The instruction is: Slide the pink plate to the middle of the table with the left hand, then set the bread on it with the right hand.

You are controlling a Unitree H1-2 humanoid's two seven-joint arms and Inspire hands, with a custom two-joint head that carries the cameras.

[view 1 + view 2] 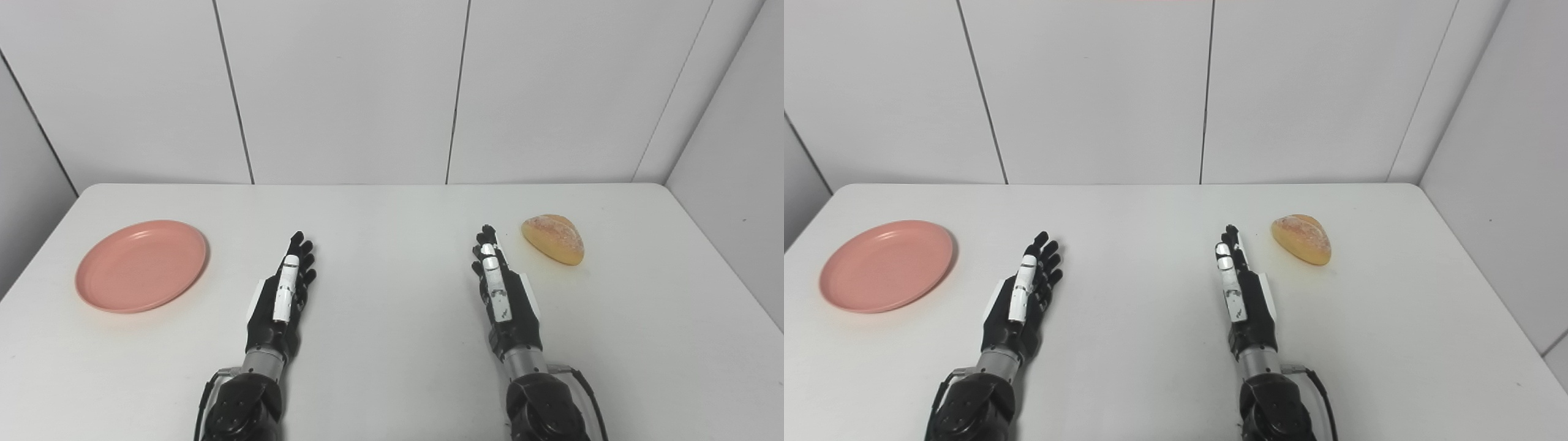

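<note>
A pink plate (141, 265) lies empty on the left side of the white table (392, 208). A golden bread roll (553, 238) lies on the right side of the table. My left hand (283, 294) is open, fingers stretched forward, resting right of the plate and apart from it. My right hand (501, 288) is open too, fingers stretched forward, just left of the bread and not touching it. Both hands hold nothing. The same layout shows in the right eye view, with the plate (886, 265) and the bread (1302, 239).
White wall panels (349, 86) stand behind the table's far edge. A side wall (735, 171) runs close along the table's right edge. Bare tabletop lies between the two hands.
</note>
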